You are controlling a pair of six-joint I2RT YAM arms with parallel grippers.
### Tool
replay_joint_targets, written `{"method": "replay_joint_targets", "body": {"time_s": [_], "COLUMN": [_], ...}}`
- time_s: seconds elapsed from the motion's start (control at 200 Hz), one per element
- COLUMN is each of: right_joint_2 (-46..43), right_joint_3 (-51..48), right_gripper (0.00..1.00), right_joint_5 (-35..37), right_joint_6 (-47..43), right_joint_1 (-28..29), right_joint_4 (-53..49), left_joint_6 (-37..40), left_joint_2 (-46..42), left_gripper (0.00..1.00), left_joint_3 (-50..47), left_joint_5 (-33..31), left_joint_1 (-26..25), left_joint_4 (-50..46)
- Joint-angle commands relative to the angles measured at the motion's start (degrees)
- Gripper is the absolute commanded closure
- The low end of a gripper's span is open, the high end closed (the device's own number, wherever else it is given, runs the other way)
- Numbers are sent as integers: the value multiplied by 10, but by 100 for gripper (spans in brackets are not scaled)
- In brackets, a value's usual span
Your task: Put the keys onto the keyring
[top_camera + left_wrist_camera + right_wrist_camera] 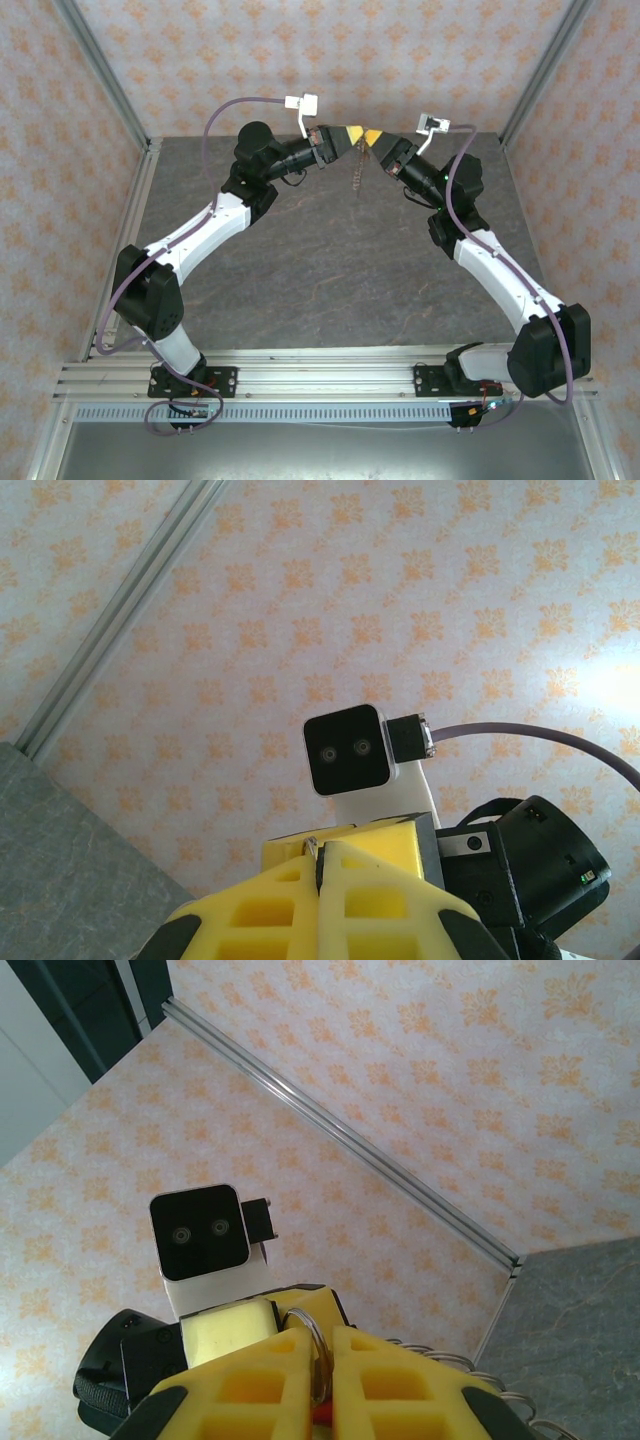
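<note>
My left tool: fingers pressed together.
My right tool: clamped on the keyring.
The keys: red, between my right fingers.
Where: keyring hangs between both tools, above the desk.

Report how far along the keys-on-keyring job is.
Done: both arms are up, jaws meeting over the far side of the table, the keyring hanging below them. In hand: the right gripper is shut on the keyring's metal loop, the red key just beneath; the left gripper is shut, a metal sliver at its tips. Left: whether the key is threaded on cannot be told.
</note>
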Motion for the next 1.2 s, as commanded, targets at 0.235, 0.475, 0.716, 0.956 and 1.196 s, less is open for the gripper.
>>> {"method": "replay_joint_targets", "body": {"time_s": [0.235,0.475,0.716,0.956,1.196], "right_joint_2": [8,2,-17,-19,27], "right_joint_3": [37,32,58,104,243], "right_gripper": [100,100,100,100,100], "right_joint_5": [-13,-15,-46,-95,-167], "right_joint_6": [5,-2,-106,-229,-422], "right_joint_1": [1,-7,-28,-42,-42], "right_joint_4": [42,40,-89,-234,-495], "left_joint_6": [2,18,46,82,208], "left_joint_2": [0,-7,-32,-54,-45], "left_gripper": [100,100,71,50,37], "left_joint_3": [16,18,23,35,100], "left_joint_5": [10,-7,-21,-2,50], "left_joint_1": [-8,-9,11,46,56], "left_joint_4": [23,-20,-76,-137,-300]}}
